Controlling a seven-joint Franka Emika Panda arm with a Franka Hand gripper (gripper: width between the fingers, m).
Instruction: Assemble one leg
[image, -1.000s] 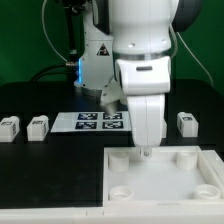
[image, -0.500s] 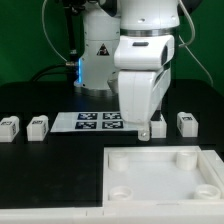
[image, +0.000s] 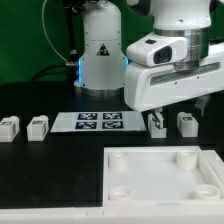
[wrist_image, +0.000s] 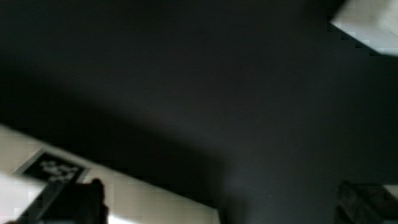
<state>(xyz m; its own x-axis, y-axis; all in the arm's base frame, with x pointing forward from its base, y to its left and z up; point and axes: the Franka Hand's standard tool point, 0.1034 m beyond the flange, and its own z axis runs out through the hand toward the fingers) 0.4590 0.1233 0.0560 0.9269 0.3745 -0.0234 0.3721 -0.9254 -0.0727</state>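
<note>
your gripper (wrist_image: 221, 200) hung raised above the table (image: 50, 170), fingers (wrist_image: 71, 205) spread with nothing between them (the wrist view was blurred). the nearest leg (image: 157, 123) stood just beyond the panel (image: 160, 165), beside a second leg (image: 187, 123). two more legs (image: 38, 126) sat close together at the exterior view's left.
</note>
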